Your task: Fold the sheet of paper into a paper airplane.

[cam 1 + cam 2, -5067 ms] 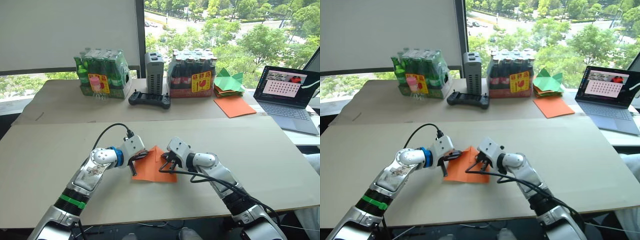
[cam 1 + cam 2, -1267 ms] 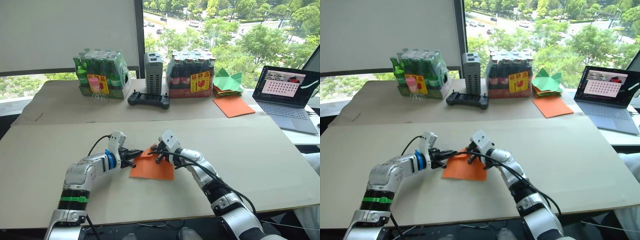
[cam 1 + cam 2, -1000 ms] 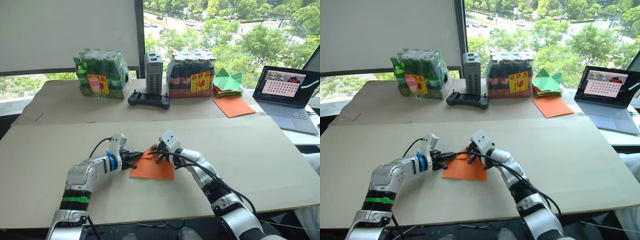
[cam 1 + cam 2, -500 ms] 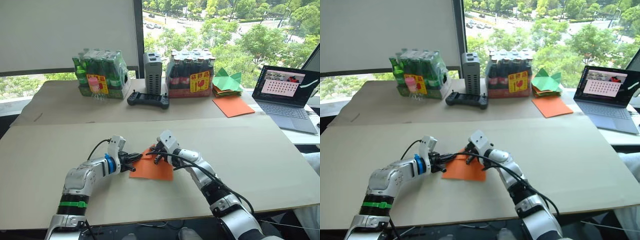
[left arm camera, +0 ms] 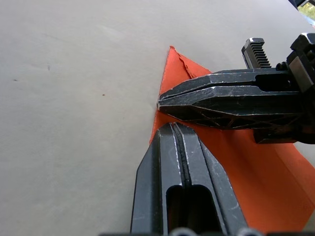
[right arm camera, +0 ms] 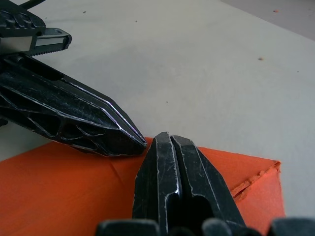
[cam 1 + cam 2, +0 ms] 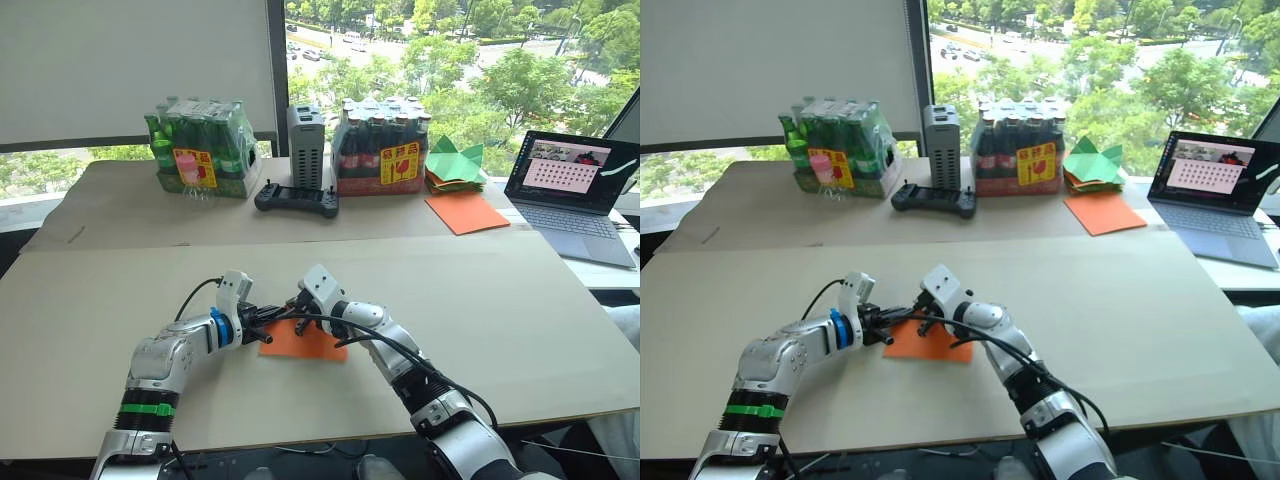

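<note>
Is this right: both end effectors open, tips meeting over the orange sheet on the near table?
Not quite. Both wrist views show the fingers closed together: the left end effector and right end effector are shut. The rest holds: their tips meet over the sheet of paper on the near table.

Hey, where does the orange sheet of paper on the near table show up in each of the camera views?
Left eye view: sheet of paper lies low and centre, where the two arms meet.
Right eye view: sheet lies slightly left of centre.
Left wrist view: sheet runs under both shut pincers.
Right wrist view: sheet spreads beneath the pincers.
Shared landmark: left pincer and right pincer meet tip to tip on the sheet's edge.
</note>
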Motion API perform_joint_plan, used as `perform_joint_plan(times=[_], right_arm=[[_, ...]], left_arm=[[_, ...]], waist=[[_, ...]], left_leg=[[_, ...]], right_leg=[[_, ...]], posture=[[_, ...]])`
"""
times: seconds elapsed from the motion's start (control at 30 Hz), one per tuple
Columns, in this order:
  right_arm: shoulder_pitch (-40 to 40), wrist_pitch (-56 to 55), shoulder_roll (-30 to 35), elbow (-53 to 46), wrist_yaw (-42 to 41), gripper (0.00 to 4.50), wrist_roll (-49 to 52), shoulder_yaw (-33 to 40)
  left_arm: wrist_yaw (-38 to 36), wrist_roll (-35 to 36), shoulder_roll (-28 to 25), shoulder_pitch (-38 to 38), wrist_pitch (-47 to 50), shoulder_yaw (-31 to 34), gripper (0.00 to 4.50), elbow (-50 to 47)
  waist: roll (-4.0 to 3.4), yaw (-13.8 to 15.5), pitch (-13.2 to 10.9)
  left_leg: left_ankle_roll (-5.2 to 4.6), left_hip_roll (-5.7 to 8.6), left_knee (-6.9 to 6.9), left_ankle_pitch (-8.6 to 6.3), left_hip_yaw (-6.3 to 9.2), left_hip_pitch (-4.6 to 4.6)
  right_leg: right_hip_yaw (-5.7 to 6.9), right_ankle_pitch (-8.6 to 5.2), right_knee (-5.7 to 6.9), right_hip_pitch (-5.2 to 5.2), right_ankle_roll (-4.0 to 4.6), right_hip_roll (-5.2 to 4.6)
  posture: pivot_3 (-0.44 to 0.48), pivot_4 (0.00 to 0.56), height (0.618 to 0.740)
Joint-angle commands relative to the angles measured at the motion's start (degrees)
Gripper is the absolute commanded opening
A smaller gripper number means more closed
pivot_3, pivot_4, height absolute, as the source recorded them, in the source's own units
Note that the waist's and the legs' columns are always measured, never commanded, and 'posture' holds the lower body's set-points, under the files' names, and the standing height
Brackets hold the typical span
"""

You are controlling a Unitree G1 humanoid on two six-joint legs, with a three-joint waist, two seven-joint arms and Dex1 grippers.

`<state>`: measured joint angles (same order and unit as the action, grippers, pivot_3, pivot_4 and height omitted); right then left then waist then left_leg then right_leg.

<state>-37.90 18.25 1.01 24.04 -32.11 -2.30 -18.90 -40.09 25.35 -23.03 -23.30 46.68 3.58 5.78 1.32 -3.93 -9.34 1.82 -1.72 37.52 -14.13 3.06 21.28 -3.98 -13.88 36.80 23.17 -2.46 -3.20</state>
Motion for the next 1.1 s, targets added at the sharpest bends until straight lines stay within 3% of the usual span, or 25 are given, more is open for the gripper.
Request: perform_joint_plan(times=[0.03,0.37,0.77,1.1], right_arm=[[-0.7,1.4,-0.3,-0.3,0.8,0.00,-1.4,-0.9],[-2.3,4.5,1.0,2.6,4.1,0.00,-3.1,0.5],[0.8,7.5,6.1,-2.3,3.7,0.00,-2.3,2.3],[-0.3,6.6,4.0,-3.1,3.7,0.00,-0.5,3.5]], left_arm=[[1.2,-0.9,0.0,1.4,1.0,-1.1,0.02,1.1],[1.3,-0.8,0.1,1.4,1.0,-1.1,0.02,1.1],[1.4,-0.7,0.0,0.7,1.1,-0.9,0.02,1.8],[1.0,-1.0,0.0,-0.5,0.7,-1.4,0.02,3.1]], waist=[[0.00,0.0,0.0],[0.00,0.0,0.0],[0.00,0.3,0.0],[0.01,0.2,0.0]], left_leg=[[0.00,0.00,0.00,0.00,0.00,0.00],[0.00,0.00,-0.05,0.00,0.00,-0.02],[0.00,0.03,-0.15,0.00,-0.01,-0.04],[0.00,0.03,-0.15,0.01,-0.02,-0.05]], right_leg=[[0.00,0.00,0.00,0.00,0.00,0.00],[0.00,0.00,-0.02,0.00,0.00,0.00],[0.00,0.00,-0.08,-0.02,0.00,-0.03],[0.00,0.00,-0.08,-0.02,0.00,-0.03]], posture=[[0.000,0.150,0.740],[0.000,0.150,0.740],[0.000,0.150,0.740],[0.000,0.150,0.740]])
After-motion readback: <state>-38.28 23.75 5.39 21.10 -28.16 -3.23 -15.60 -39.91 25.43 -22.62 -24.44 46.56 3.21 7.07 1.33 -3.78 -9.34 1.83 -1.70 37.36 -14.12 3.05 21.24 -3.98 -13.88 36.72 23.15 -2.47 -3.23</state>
